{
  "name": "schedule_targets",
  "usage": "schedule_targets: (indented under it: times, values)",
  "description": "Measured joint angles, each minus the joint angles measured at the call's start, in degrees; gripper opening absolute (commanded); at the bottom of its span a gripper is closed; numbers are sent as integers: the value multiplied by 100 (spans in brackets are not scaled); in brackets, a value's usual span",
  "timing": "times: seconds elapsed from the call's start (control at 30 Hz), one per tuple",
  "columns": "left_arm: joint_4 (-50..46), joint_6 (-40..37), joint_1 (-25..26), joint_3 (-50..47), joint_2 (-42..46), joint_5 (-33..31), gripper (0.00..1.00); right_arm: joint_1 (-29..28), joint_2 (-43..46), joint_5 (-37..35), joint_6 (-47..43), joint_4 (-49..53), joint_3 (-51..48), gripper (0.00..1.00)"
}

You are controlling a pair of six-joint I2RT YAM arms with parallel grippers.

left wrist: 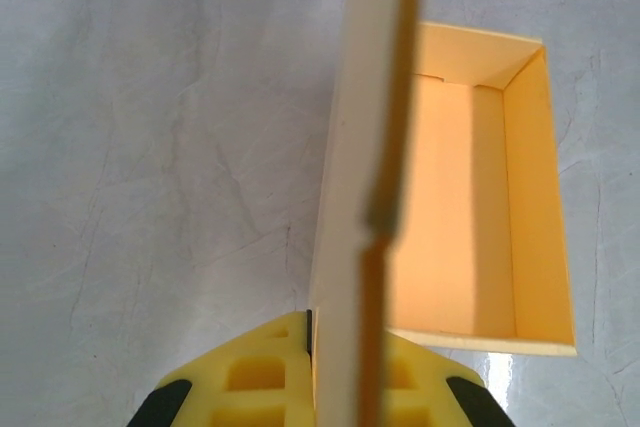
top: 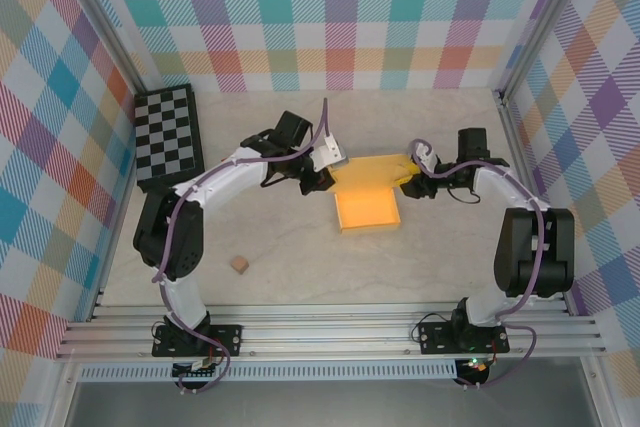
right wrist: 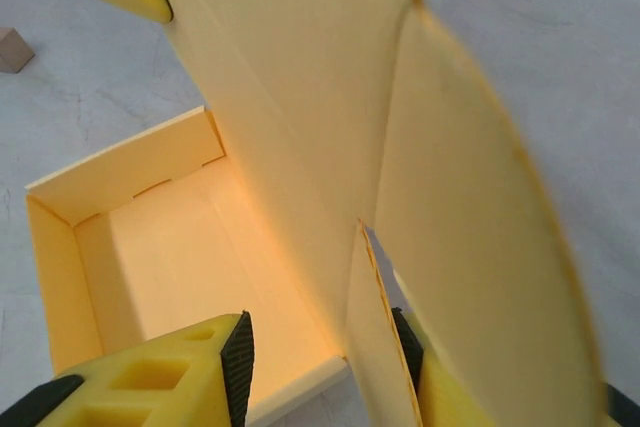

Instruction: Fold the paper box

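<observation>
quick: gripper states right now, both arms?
Left gripper: shut on the paper box, pinching its raised lid panel.
Right gripper: open, a side flap between its fingers, not clamped.

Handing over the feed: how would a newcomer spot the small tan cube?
Look at the pale table, on its near left part beside the left arm. The small tan cube sits alone there, far smaller and duller than the bright yellow-orange paper box mid-table.
</observation>
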State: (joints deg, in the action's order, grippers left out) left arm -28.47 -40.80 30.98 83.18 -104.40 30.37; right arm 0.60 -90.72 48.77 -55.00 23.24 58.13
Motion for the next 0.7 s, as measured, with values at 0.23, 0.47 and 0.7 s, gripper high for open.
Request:
schedule_targets:
  times: [0.23, 0.47, 0.7]
  values:
    - [7, 0, 0, 0, 92, -50, 0, -24, 4, 17, -173, 245, 0, 36]
    - [-11, -61, 0, 0, 101, -157, 0, -24, 61, 13, -295, 448, 11, 33]
    - [-37, -85, 0, 0, 101, -229, 0, -24, 129, -9, -317, 575, 28, 31]
